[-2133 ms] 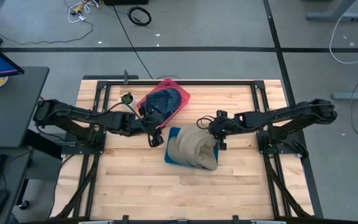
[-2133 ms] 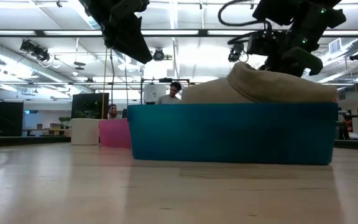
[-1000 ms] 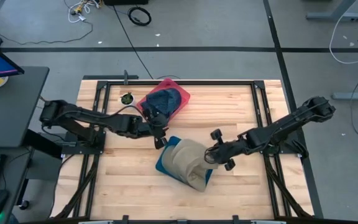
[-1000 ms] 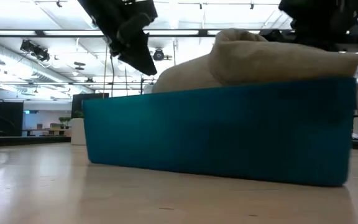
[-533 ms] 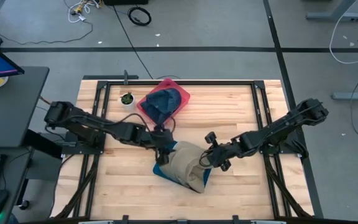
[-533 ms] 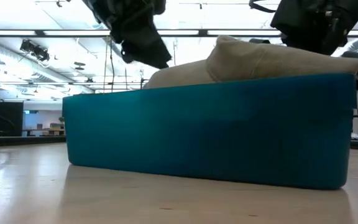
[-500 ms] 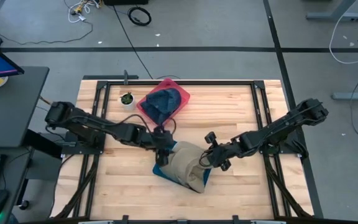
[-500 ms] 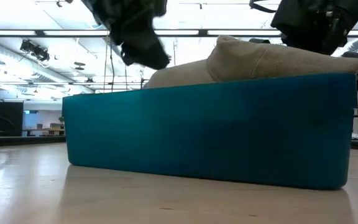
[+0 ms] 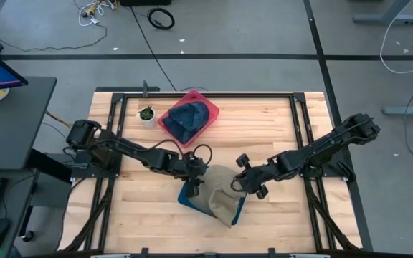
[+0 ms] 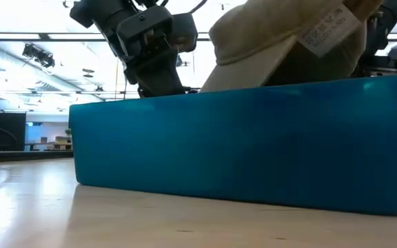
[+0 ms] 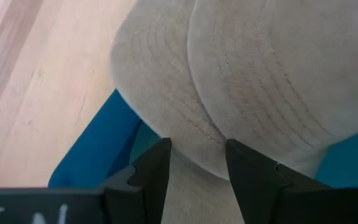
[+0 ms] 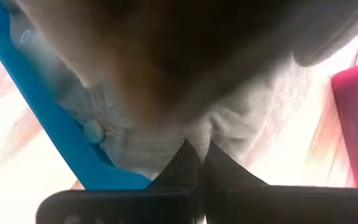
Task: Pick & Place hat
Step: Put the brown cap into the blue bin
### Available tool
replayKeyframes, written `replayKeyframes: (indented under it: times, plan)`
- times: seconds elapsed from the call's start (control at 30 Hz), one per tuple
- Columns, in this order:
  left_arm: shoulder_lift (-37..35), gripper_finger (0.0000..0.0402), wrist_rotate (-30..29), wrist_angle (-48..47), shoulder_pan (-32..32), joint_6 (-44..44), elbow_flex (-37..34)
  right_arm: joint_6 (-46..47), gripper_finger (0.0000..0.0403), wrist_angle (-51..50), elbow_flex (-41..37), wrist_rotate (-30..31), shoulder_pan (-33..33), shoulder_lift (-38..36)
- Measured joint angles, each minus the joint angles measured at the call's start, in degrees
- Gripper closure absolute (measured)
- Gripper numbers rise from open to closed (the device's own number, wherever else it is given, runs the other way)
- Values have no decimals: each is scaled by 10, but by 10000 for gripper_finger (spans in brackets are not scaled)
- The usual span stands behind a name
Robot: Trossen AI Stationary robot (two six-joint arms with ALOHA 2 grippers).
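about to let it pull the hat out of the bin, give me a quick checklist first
1. Right gripper shut on the beige hat: ok, fingers pinch fabric.
2. Hat lifting from the blue bin: ok, its brim is tilted above the rim in the low view.
3. Left gripper open over the hat's brim: ok.
4. Left gripper holding the bin down: cannot tell.
5. Pink bin free for the hat: not ok, the dark blue hat fills it.

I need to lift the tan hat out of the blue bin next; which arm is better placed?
Probably the right. The right gripper is shut on the tan hat, tilting it up in the blue bin. The left gripper is open at the brim.
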Motion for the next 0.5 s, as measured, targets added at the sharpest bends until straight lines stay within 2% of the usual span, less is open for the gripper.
replayKeyframes:
  times: [0.13, 0.3, 0.37, 0.5]
  plan:
    - [-3, 237, 1, 1, 6, 4, 0, -17, 403, 10, 0, 3, 2, -2]
    - [-2, 237, -10, 3, 5, 12, -1, -40, 403, -8, 20, 44, 16, -26]
    - [-2, 237, -11, 1, 6, 11, -1, -33, 403, 15, 30, 18, 22, -38]
    - [0, 237, -18, 10, 8, 13, -1, 20, 403, 63, 35, -74, 26, -43]
